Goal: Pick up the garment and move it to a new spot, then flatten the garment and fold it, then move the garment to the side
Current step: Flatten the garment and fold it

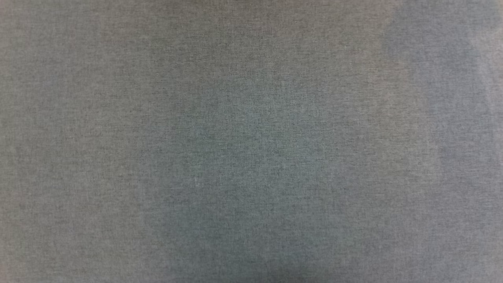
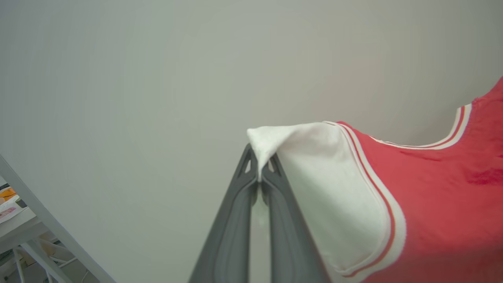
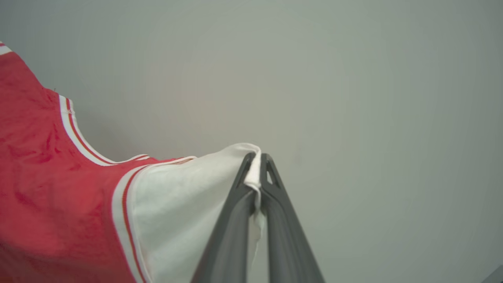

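The garment [image 2: 440, 196] is a red jersey with white short sleeves and red-white striped trim, held up between both arms. My left gripper [image 2: 260, 165] is shut on the tip of one white sleeve [image 2: 326, 188]. My right gripper [image 3: 255, 167] is shut on the tip of the other white sleeve [image 3: 184, 204], with the garment [image 3: 47, 177] spreading to the left of that view. The striped neckline [image 2: 458, 131] curves between the two sleeves. The lower body of the jersey is out of frame.
The grey woven table surface [image 1: 251, 141] spans the head view. Behind the garment is a plain pale wall [image 2: 157, 78]. A white table frame with clutter [image 2: 23, 224] stands at the lower left of the left wrist view.
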Tool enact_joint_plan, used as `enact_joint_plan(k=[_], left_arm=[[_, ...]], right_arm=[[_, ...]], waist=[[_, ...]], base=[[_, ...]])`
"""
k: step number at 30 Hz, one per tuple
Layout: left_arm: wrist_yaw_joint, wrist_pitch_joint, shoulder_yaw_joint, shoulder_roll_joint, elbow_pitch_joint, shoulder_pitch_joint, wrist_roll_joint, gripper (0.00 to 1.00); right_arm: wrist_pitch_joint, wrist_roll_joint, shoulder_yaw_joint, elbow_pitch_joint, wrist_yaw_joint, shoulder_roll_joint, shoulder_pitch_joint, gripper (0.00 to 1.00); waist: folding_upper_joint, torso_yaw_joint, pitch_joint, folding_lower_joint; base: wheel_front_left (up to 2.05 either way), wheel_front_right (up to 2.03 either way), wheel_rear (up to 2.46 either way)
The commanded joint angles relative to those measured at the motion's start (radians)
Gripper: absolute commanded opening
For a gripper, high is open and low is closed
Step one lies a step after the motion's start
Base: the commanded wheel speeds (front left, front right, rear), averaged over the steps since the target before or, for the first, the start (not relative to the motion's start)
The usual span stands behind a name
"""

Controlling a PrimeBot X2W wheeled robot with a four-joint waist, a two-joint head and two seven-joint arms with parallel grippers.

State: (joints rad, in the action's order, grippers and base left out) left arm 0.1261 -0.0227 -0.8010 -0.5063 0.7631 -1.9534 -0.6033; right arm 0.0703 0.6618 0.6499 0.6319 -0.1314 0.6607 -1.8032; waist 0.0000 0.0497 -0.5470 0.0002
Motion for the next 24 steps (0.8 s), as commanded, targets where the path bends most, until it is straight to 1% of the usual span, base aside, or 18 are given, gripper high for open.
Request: enact_joint_plan(k=[1, 5, 9, 14, 18, 21, 24], left_arm=[[0.002, 0.015, -0.004, 0.003, 0.014, 0.025, -0.016, 0.0], [0.004, 0.063, -0.022, -0.004, 0.047, 0.117, -0.052, 0.0], [0.004, 0.118, -0.044, -0.015, 0.059, 0.242, -0.096, 0.0], [0.004, 0.172, -0.081, -0.034, 0.036, 0.416, -0.141, 0.0], [0.001, 0.211, -0.089, -0.043, 0.001, 0.569, -0.179, 0.0], [-0.022, 0.234, -0.092, -0.059, -0.045, 0.704, -0.206, 0.0], [-0.056, 0.249, -0.096, -0.082, -0.101, 0.839, -0.229, 0.0]], right_arm=[[-0.018, 0.014, 0.02, 0.011, 0.001, -0.007, 0.014, 0.0], [-0.078, 0.057, 0.089, 0.039, 0.001, -0.023, 0.089, 0.0], [-0.12, 0.104, 0.162, 0.055, 0.001, -0.038, 0.181, 0.0], [-0.184, 0.162, 0.246, 0.05, 0.001, -0.057, 0.309, 0.0], [-0.223, 0.213, 0.307, 0.02, 0.001, -0.046, 0.425, 0.0], [-0.25, 0.25, 0.347, -0.012, 0.001, -0.02, 0.524, 0.0], [-0.272, 0.279, 0.375, -0.041, 0.001, 0.005, 0.623, 0.0]], waist=[[0.0, -0.003, -0.003, -0.0002], [0.0, -0.004, 0.013, -0.0002], [0.0, -0.008, 0.052, -0.0002], [0.0, -0.017, 0.122, -0.0002], [0.0, -0.03, 0.183, -0.0002], [0.0, -0.039, 0.233, -0.0002], [0.0, -0.046, 0.279, -0.0002]], base=[[0.0, 0.0, 0.0], [0.0, 0.0, 0.0], [0.0, 0.0, 0.0], [0.0, 0.0, 0.0], [0.0, 0.0, 0.0], [0.0, 0.0, 0.0], [0.0, 0.0, 0.0]])
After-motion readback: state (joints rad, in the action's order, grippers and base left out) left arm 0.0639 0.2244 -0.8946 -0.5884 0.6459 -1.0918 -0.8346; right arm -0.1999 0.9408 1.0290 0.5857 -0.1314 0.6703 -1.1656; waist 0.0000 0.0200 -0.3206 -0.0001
